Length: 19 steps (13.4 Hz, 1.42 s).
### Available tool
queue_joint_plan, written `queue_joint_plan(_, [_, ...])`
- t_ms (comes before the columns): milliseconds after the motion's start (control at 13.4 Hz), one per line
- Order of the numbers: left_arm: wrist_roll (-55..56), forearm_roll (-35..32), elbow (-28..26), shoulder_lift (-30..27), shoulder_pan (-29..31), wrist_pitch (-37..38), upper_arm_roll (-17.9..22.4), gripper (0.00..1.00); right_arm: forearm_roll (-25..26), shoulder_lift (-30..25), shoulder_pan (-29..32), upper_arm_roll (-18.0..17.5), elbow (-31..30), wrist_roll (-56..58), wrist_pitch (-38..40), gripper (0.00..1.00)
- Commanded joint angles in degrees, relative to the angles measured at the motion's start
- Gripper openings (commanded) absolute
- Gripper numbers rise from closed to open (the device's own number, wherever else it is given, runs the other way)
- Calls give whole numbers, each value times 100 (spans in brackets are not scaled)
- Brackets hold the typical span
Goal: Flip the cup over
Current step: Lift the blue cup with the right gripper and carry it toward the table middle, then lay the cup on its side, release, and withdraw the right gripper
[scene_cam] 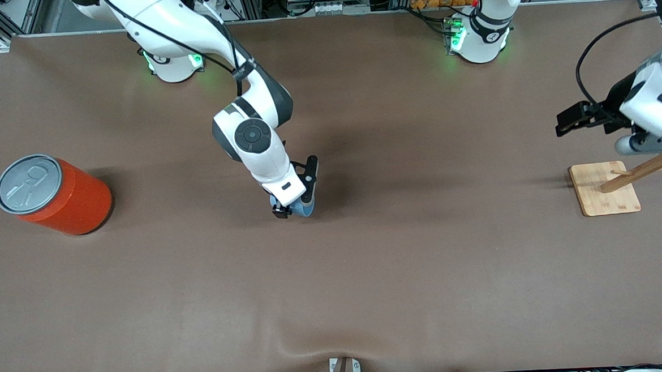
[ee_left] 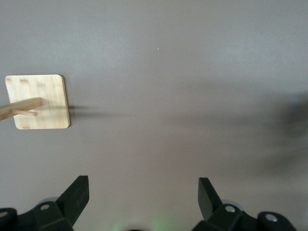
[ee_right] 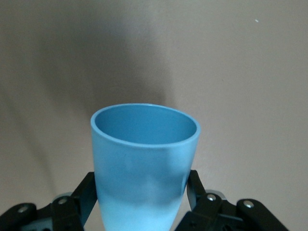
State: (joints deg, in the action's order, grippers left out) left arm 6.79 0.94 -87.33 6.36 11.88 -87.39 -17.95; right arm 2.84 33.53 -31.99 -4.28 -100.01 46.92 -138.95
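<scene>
The cup point(ee_right: 144, 159) is a small light-blue tumbler with a darker blue inside. My right gripper point(ee_right: 142, 202) is shut on it, one finger point(ee_right: 83, 198) on each side of its lower body, and its open mouth points away from the wrist. In the front view my right gripper point(scene_cam: 295, 206) is low over the middle of the table and hides most of the cup point(scene_cam: 305, 210). My left gripper point(scene_cam: 574, 121) waits in the air at the left arm's end of the table. It is open and empty in the left wrist view point(ee_left: 143, 192).
A big orange can point(scene_cam: 54, 195) with a grey pull-tab lid stands at the right arm's end of the table. A wooden stand point(scene_cam: 603, 189) with slanted pegs sits below my left gripper and also shows in the left wrist view point(ee_left: 41, 101).
</scene>
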Motion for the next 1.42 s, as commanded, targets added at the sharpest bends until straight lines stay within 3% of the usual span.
queue_joint_plan(0, [-99, 283, 49, 41, 69, -50, -7, 100, 102, 434, -27, -2, 175, 1063, -710, 63])
queue_joint_plan(224, [-99, 399, 50, 111, 174, -102, 46, 100, 111, 559, -263, 15, 281, 1039, -765, 64])
queue_joint_plan(374, [-90, 617, 15, 182, 201, -164, 54, 100, 94, 550, -247, 15, 386, 1091, -756, 100])
queue_joint_plan(673, [-38, 1398, -449, 261, 253, -129, 55, 100, 59, 165, -290, -2, 334, 1083, -555, 100])
queue_joint_plan(972, [-99, 1969, -776, 365, 509, -120, 46, 100, -555, -652, -186, -20, 342, 951, 664, 100])
queue_joint_plan(1346, [-90, 2946, -759, 1068, 474, -155, 55, 100, -724, -1391, 744, 24, 351, -136, 1598, 100])
